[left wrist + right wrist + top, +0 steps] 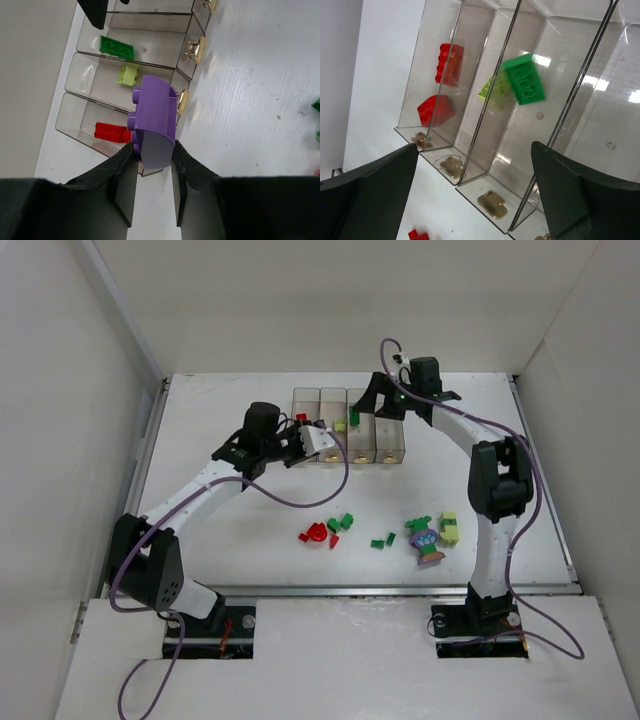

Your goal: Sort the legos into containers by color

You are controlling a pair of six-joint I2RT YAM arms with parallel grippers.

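As right hand (475,147) stands wide | green brick (523,78) beyond it, inside bin (545,130)

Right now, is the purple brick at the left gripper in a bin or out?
Out. The left gripper grips the purple brick, beside the tabbed ends of the bins.

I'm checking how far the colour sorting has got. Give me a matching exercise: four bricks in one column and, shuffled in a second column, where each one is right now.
Bricks:
1. purple brick
2. red bricks
3. lime brick
4. green brick inside a bin

Places (bins counted from the left in the top view):
A. second bin
B. between the fingers of the left gripper
C. third bin
D. leftmost bin

Pairs: 1-B, 2-D, 3-A, 4-C.
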